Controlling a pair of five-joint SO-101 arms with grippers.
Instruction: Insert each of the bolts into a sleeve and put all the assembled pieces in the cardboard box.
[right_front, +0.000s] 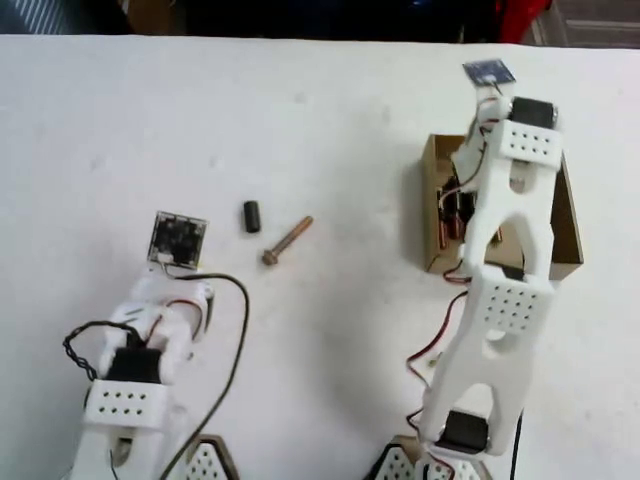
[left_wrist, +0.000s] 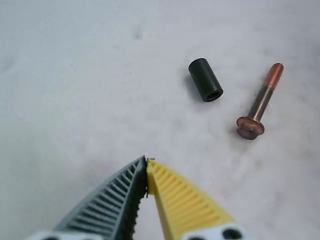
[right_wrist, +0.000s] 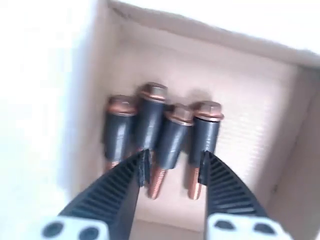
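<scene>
Your left gripper (left_wrist: 146, 167) is closed with its tips touching and holds nothing. Ahead of it on the table (left_wrist: 75, 75) lie a loose black sleeve (left_wrist: 205, 80) and, just beside it but not touching, a copper bolt (left_wrist: 260, 102). Your right gripper (right_wrist: 175, 167) hangs parted and empty over the cardboard box (right_wrist: 225, 60). Four assembled pieces (right_wrist: 150, 125) lie side by side below it.

High view down over the table (right_front: 300, 120); wrist views close, bolt (left_wrist: 260, 107) and sleeve (left_wrist: 205, 80) shared with left.
</scene>
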